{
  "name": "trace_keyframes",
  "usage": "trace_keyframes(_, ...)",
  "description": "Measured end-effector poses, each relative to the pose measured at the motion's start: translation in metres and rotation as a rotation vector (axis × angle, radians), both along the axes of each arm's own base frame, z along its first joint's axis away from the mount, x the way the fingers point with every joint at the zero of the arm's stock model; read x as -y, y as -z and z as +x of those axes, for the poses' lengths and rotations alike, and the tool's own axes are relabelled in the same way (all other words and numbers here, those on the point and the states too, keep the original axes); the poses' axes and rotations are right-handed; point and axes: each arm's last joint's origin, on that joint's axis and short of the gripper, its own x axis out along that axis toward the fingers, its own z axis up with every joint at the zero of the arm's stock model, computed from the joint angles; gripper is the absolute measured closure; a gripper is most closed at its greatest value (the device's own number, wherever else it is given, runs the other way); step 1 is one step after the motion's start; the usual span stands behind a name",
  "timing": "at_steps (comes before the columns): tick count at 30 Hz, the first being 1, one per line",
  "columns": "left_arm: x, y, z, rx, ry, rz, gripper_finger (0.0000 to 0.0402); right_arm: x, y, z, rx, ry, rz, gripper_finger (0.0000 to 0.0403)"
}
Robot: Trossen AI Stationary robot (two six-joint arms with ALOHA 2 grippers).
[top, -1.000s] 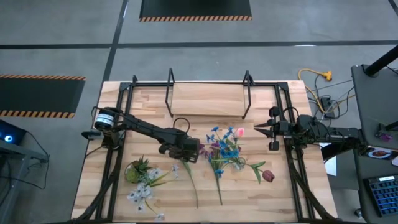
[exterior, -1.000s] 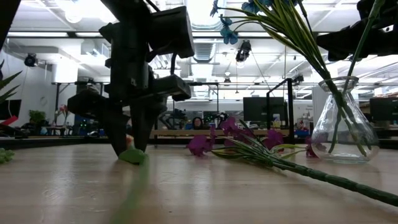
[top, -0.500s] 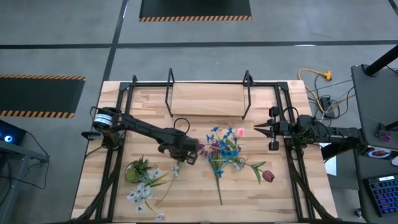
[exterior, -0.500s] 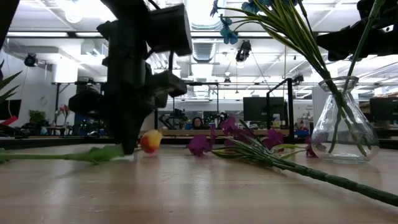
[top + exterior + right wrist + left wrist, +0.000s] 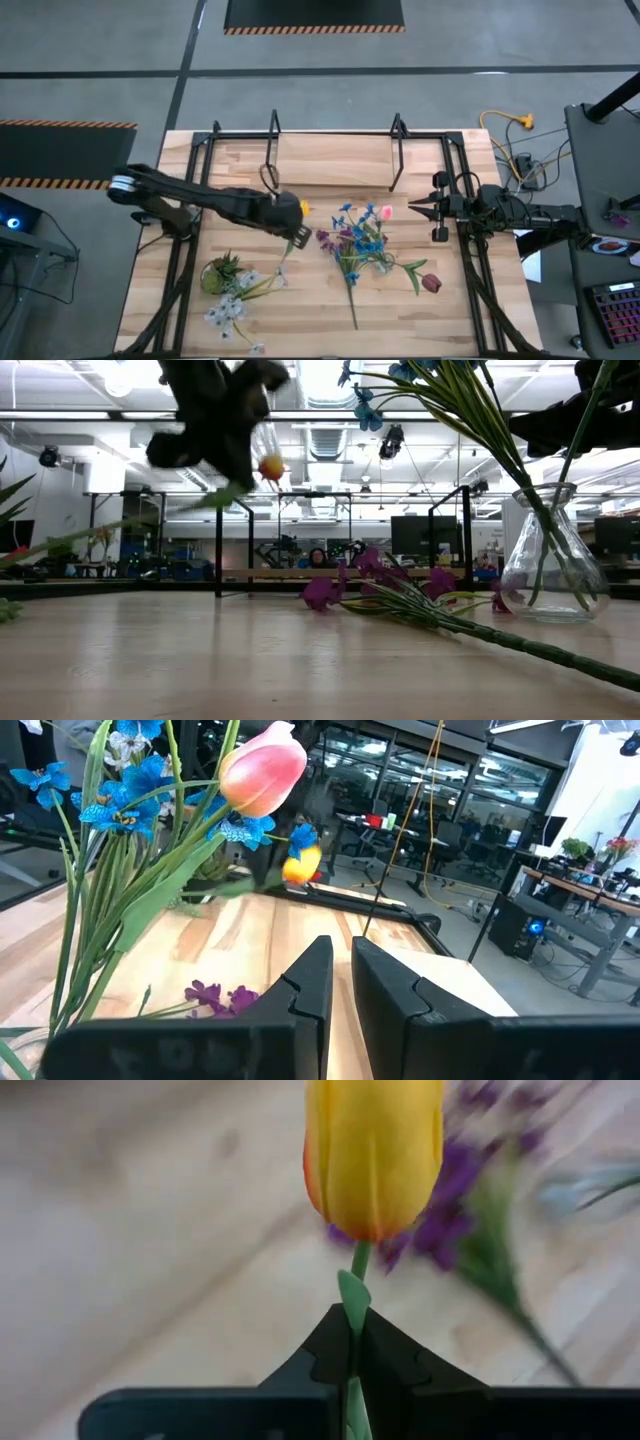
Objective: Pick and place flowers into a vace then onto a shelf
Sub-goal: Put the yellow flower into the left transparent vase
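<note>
My left gripper [image 5: 292, 208] hangs above the table's middle, left of the vace, shut on a yellow flower [image 5: 270, 465] whose head [image 5: 373, 1155] stands just past the fingertips. The clear glass vace [image 5: 551, 565] holds blue and pink flowers [image 5: 365, 228]. Purple flowers [image 5: 375, 585] lie on the table beside it. A dark red flower [image 5: 430, 283] leans out of the vace to the right and white flowers [image 5: 228, 308] lie at the near left. The shelf [image 5: 335, 160] stands at the far edge. My right gripper [image 5: 412, 208] waits shut at the right side. My left gripper pinches the yellow flower's green stem [image 5: 356, 1270] just below the head, between its two fingers. The arm reaches in from the table's left. The flower is lifted clear, and its long stem [image 5: 130, 525] trails away from the gripper, slanting down.
A squat green potted plant [image 5: 215, 275] sits at the near left. Black metal frame rails [image 5: 185, 260] run along both sides of the table, and the shelf's black loops [image 5: 272, 150] rise at the far edge.
My left gripper has shut on the yellow flower's stem, swinging the flower about on the table. It has then risen and gone toward the far edge, tipping as it went. The flower has been lifted clear of the table.
</note>
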Motion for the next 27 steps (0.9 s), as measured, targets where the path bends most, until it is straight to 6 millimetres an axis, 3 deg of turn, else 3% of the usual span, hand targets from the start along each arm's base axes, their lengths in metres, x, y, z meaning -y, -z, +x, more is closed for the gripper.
trace_keyframes(7,-0.005,-0.049,-0.021,0.236,0.081,0.233,0.0401,0.0,0.0,0.0,0.0,0.0,0.0,0.0369)
trace_keyframes(14,-0.008,-0.085,-0.029,0.426,0.171,0.499,0.0402,0.0,0.0,0.0,0.001,0.0,0.015,0.0369)
trace_keyframes(20,-0.004,-0.116,-0.052,0.544,0.239,0.52,0.0402,0.0,0.0,0.0,0.004,-0.003,0.075,0.0369)
trace_keyframes(27,0.009,-0.154,-0.095,0.683,0.284,0.527,0.0402,0.0,0.0,0.0,0.005,-0.004,0.106,0.0369)
